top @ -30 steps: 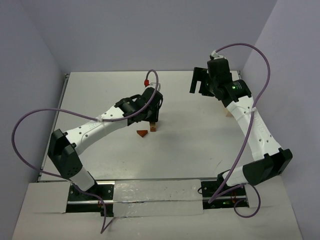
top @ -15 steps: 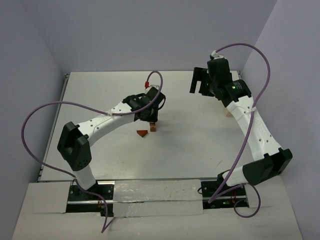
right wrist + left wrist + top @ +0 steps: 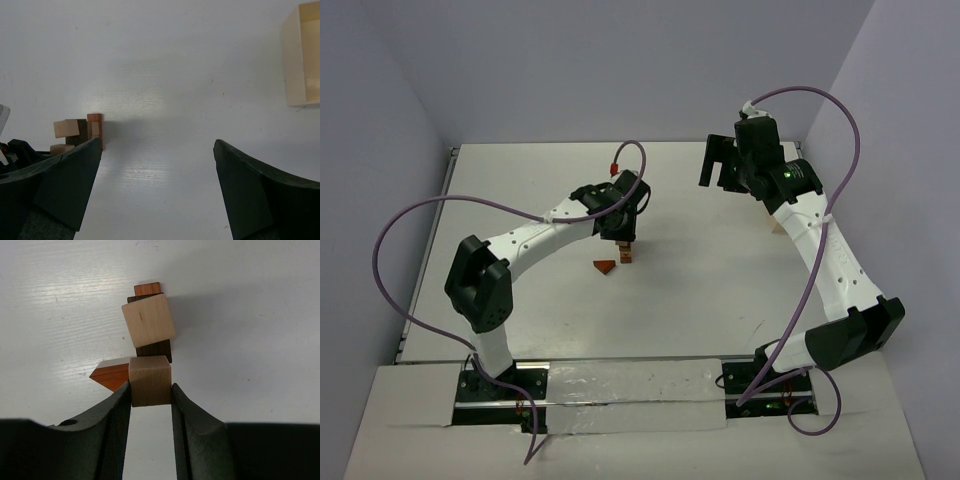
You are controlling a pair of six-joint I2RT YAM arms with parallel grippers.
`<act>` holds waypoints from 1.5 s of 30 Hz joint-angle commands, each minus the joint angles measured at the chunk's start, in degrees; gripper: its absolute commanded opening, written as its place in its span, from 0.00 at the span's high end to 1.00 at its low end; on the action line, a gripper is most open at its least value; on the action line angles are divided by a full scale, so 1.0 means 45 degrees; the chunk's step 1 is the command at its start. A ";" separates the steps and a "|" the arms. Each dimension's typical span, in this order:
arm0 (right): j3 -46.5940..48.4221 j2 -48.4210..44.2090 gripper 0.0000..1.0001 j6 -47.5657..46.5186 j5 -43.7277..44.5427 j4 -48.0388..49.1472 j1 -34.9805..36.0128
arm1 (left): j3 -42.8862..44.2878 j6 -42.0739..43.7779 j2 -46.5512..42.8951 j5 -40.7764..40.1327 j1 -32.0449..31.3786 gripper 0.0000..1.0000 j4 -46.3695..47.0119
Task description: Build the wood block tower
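The wood block tower (image 3: 148,320) is a short stack in the left wrist view: a pale cube sits askew on a dark block (image 3: 155,348), and a reddish block (image 3: 147,288) lies underneath. My left gripper (image 3: 151,386) is shut on a tan cube (image 3: 150,375), held just above and in front of the stack. An orange-brown wedge (image 3: 111,376) lies on the table beside it. From the top camera, the left gripper (image 3: 624,236) hangs over the tower (image 3: 625,256), with the wedge (image 3: 606,267) to its left. My right gripper (image 3: 718,166) is open, raised at the back right.
A pale wooden open box (image 3: 302,55) lies at the right, partly behind the right arm when seen from the top camera (image 3: 777,226). The tower (image 3: 89,131) shows at the far left of the right wrist view. Purple cables loop above both arms.
The left arm's elbow has swung up and inward while its gripper has stayed over the tower with the cube. The right arm has not moved.
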 commanded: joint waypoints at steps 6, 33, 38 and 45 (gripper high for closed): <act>0.0228 -0.0001 0.00 -0.0057 -0.0045 0.0179 -0.0083 | 0.0921 -0.0116 0.0239 0.0088 0.0155 1.00 0.0048; 0.0247 0.0077 0.00 -0.0072 -0.0167 0.0160 -0.0068 | 0.1419 -0.0175 0.0696 0.0665 0.0438 0.94 -0.0054; 0.0238 0.0068 0.00 -0.0061 -0.0187 0.0160 -0.0068 | 0.1523 -0.0205 0.0751 0.0736 0.0449 0.89 -0.0099; 0.0228 0.0038 0.00 -0.0052 -0.0165 0.0160 -0.0086 | 0.1499 -0.0233 0.0781 0.0749 0.0476 0.83 -0.0089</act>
